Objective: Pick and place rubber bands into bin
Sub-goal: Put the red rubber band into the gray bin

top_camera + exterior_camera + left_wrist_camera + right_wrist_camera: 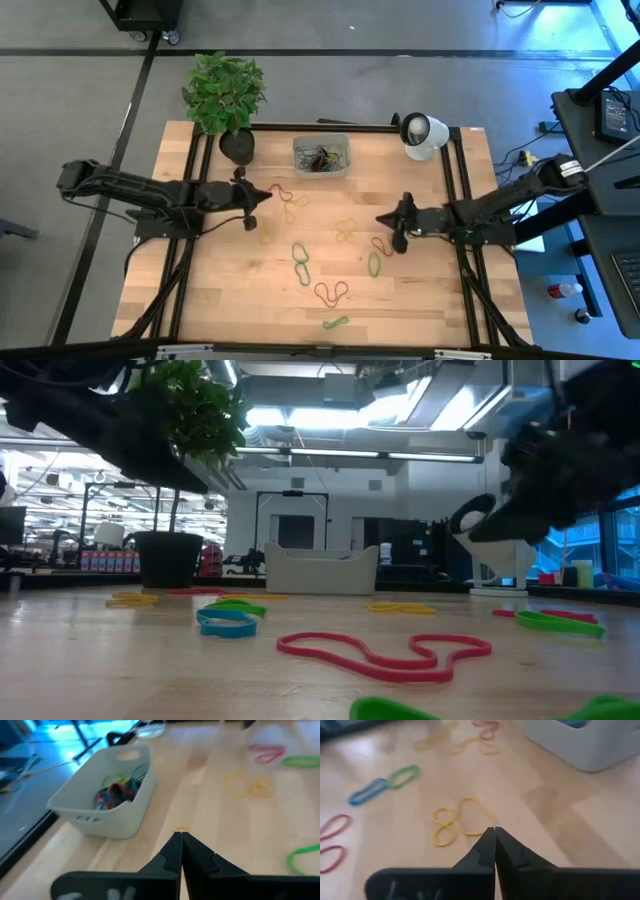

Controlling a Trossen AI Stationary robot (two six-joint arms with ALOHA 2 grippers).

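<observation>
The bin (321,156), a small pale tray at the table's far middle, holds a tangle of rubber bands (117,792). More bands lie loose on the wood: a tan and red one (286,196), a yellow one (460,820), a green and blue one (300,260), red ones (331,292) and green ones (374,264). My left gripper (266,197) is shut above the table, left of the bin, with nothing visible between its fingers (181,840). My right gripper (381,220) is shut too, right of the yellow band (345,228) and apart from it.
A potted plant (230,100) stands at the far left corner and a white round camera (423,135) at the far right. Black frame rails (455,200) run along both sides of the table. Loose bands lie between the two grippers.
</observation>
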